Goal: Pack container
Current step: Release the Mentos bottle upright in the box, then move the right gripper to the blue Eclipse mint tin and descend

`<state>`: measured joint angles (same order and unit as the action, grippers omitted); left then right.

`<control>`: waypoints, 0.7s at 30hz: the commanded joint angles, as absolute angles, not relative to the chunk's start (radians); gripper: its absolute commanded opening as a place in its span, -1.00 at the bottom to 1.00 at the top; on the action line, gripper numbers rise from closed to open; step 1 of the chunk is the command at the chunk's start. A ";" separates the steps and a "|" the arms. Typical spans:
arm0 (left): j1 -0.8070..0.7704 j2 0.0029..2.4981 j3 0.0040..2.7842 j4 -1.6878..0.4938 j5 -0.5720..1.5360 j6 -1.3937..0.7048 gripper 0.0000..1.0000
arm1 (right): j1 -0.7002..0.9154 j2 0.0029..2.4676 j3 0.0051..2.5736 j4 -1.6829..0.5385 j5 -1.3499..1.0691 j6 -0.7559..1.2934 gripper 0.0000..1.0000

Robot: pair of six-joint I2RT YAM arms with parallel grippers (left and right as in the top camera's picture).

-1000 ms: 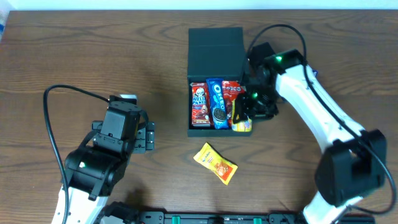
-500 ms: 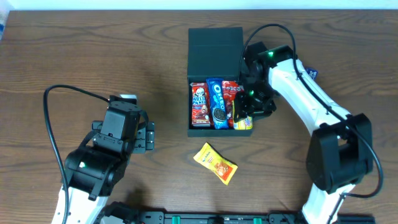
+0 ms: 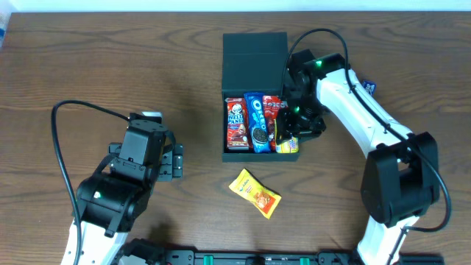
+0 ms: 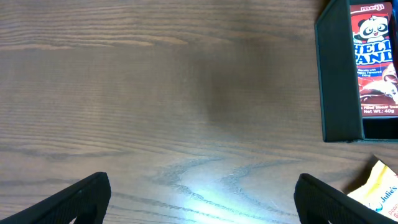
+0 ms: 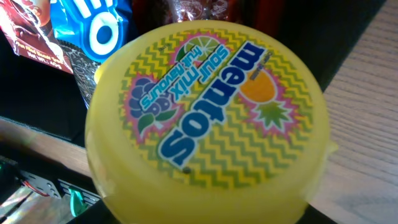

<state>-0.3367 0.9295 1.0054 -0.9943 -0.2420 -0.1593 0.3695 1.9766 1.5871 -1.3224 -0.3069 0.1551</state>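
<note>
I've got the right gripper down at the right end of the dark teal-green rectangular cardboard container, clamped on a round yellow plastic Mentos tub. The tub's printed lid fills nearly my whole right wrist view, so the fingers themselves are hidden. The container sits at the upper middle of the dark brown wood-grain surface, with its flap lid lying open on the far side and the open compartment on the near side. Inside, side by side from the left, I see a red Hello Panda snack packet, a blue Oreo packet and a second red packet, partly under the right arm. The tub is tilted at the compartment's right end, beside that red packet. The left gripper is over bare wood, well left of the container, with its fingers spread wide apart and nothing between them. A crinkled yellow snack packet lies on the surface just in front of the container, apart from both grippers.
</note>
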 commanded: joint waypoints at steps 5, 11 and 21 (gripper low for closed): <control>-0.332 0.929 1.005 -0.997 -0.242 -0.153 0.91 | 0.362 1.981 1.607 -1.319 -0.295 0.141 0.32; -0.332 0.929 1.005 -0.997 -0.242 -0.153 0.90 | 0.362 1.981 1.607 -1.312 -0.295 0.141 0.33; -0.332 0.929 1.005 -0.997 -0.242 -0.153 0.91 | 0.374 1.862 1.647 -1.325 -0.287 0.141 0.34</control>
